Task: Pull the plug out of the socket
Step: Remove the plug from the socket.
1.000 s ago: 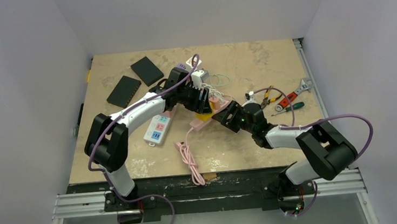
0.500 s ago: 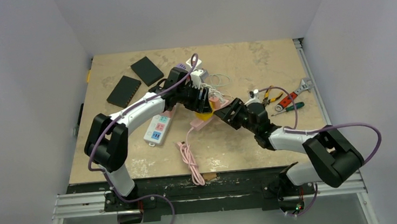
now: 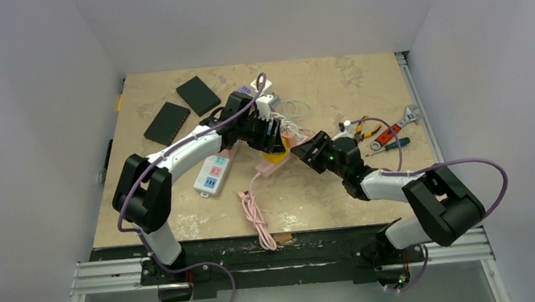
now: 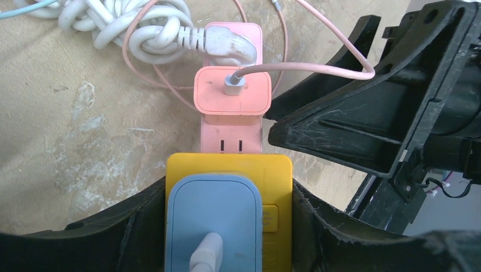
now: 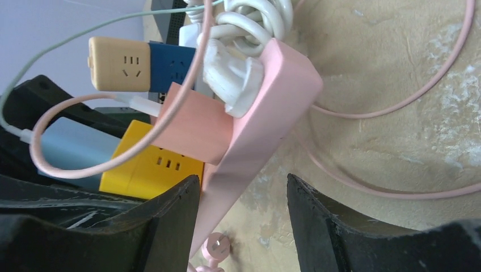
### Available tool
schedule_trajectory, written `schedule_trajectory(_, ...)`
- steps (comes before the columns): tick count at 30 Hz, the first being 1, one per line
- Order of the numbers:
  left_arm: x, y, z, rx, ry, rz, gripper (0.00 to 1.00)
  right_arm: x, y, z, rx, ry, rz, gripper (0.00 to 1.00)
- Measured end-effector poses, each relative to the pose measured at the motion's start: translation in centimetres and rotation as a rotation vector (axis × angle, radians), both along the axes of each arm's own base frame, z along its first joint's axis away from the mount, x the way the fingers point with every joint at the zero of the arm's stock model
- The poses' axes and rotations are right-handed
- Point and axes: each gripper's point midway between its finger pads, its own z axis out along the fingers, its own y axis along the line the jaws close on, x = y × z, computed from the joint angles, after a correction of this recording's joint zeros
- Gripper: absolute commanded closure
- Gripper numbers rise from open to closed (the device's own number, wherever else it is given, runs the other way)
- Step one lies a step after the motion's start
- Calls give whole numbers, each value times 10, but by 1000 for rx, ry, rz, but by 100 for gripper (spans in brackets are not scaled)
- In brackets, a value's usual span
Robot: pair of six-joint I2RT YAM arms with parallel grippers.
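Note:
A pink power strip lies mid-table, also in the left wrist view and the right wrist view. A yellow plug block with a blue adapter on top sits on it. My left gripper is shut on the yellow block's sides. A pink adapter and a white plug are plugged in farther along. My right gripper is open beside the strip's edge, near the pink adapter.
A white strip with blue sockets lies left of the pink one. Two black pads lie at the back left. Hand tools lie at the right. A pink cable bundle lies near the front edge. White cable coils lie behind the strip.
My right gripper has shifted slightly up and along the pink strip, and its forearm has swung a little. The left gripper keeps its hold on the yellow block.

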Motion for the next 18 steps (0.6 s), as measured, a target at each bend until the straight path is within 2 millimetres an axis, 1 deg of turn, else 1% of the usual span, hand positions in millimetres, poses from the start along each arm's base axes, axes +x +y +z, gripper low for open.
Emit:
schedule_trajectory(3,0,0,1,-2,-1,1,100,-1,3,-4,3,15,4,43)
schedule_trajectory(8,-1,0,1,-7,14,14,100,-2,11,-5,20,17,12,45)
schedule_trajectory(10,-1,0,1,-8,18,17,100,3,14,-8,22,25,7,46)
schedule_trajectory(14,0,1,1,-5,19,24,100,12,21,-9,38,28,4,48)
schedule_trajectory(18,4,4,1,-6,26,46,100,18,26,-6,67,21,-8,54)
